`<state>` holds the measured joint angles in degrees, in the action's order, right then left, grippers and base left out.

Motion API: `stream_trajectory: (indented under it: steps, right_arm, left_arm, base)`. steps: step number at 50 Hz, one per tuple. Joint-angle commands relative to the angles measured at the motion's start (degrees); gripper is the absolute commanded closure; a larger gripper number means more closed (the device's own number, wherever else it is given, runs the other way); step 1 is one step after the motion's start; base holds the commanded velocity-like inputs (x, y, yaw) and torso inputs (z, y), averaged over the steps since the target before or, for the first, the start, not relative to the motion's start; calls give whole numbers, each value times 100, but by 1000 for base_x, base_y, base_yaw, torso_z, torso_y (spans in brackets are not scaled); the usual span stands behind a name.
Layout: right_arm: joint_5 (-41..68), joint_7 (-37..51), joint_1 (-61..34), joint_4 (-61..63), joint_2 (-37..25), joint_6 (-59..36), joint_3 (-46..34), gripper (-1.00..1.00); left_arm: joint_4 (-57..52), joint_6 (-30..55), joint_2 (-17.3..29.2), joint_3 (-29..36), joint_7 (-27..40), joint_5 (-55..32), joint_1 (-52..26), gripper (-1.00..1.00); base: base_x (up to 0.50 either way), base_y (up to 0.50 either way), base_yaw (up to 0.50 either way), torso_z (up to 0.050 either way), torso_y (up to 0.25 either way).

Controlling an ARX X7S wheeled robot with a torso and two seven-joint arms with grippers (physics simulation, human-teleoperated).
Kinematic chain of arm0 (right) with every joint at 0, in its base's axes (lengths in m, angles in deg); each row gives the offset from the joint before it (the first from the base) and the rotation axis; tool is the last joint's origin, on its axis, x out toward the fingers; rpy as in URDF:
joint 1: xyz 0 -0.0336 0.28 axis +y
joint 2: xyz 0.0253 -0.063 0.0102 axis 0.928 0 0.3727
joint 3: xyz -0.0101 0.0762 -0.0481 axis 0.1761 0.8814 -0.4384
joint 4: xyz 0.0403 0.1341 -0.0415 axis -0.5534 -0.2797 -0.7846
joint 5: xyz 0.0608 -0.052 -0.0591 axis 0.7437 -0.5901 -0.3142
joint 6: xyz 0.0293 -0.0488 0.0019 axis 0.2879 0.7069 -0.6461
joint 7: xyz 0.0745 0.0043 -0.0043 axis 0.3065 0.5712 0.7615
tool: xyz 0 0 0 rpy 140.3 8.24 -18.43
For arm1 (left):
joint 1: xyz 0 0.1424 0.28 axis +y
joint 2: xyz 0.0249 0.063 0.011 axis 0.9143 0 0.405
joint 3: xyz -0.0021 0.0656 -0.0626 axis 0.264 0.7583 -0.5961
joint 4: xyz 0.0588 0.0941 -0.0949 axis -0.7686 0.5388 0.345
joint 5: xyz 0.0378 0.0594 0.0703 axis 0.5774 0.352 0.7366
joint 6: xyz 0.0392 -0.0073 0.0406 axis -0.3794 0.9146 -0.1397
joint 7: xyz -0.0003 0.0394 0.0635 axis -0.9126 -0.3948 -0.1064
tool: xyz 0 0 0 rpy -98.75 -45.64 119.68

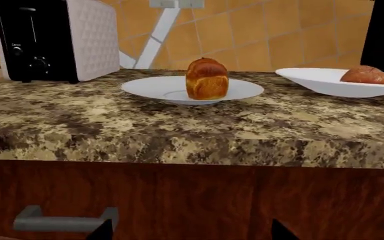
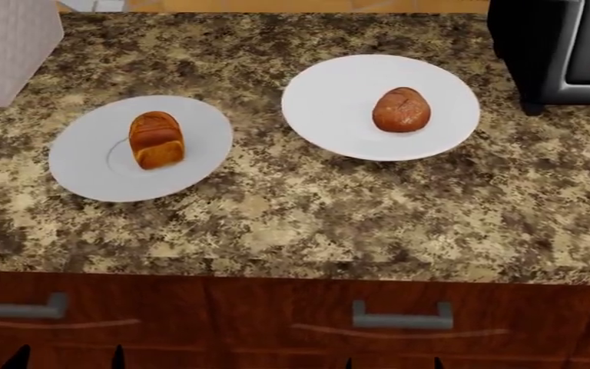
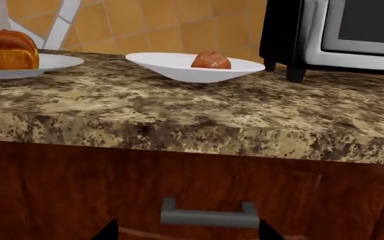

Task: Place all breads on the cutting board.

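- Fingers of both arms show only as dark tips below counter (image 2: 306,223) edge; can't tell their spread, nothing held.
- Loaf (image 2: 156,139) stands tall on left plate (image 2: 85,173); could topple if nudged.
- Boule (image 2: 401,109) in right plate (image 2: 326,115); may roll.
- Cutting board not in view; risk of misplacing breads.

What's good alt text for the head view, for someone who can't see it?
Two white plates sit on a speckled brown granite countertop: the left flat white plate holds a golden-orange rectangular loaf, the right white plate a round reddish-brown boule. No cutting board is in view; dark gripper fingertips barely show at the bottom edge, before wooden drawers.
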<state>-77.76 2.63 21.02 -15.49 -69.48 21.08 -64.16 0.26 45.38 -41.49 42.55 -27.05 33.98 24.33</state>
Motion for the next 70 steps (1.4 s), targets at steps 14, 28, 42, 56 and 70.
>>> stream_trajectory:
  steps: [14, 28, 42, 56, 70]
  right_arm:
    - [155, 123, -5, 12, -76, 66, -35, -100]
    - [483, 423, 179, 1634, -291, -1729, 146, -100]
    - [1644, 780, -1111, 5575, -1190, -6192, 1056, -100]
    - [7473, 4348, -3623, 5999, -2425, -8251, 2511, -100]
    - [9656, 6347, -4623, 5673, -3332, -7984, 2015, -100]
  left_arm:
    - [-102, -42, 124, 255, 305, 388, 49, -100]
    - [-1504, 1775, 166, 97, 757, 252, 60, -100]
    - [-5911, 8377, 646, -1910, 1518, -2947, -2291, -100]
    - [-5589, 7129, 2934, -2085, 7280, -10762, -4661, -100]
    - [-5508, 6294, 3963, -1835, 7796, -11630, -5515, -100]
  base:
    - [0, 283, 0, 0, 0]
    - [0, 0, 0, 0, 0]
    - [0, 0, 0, 0, 0]
    - [0, 0, 0, 0, 0]
    - [0, 0, 0, 0, 0]
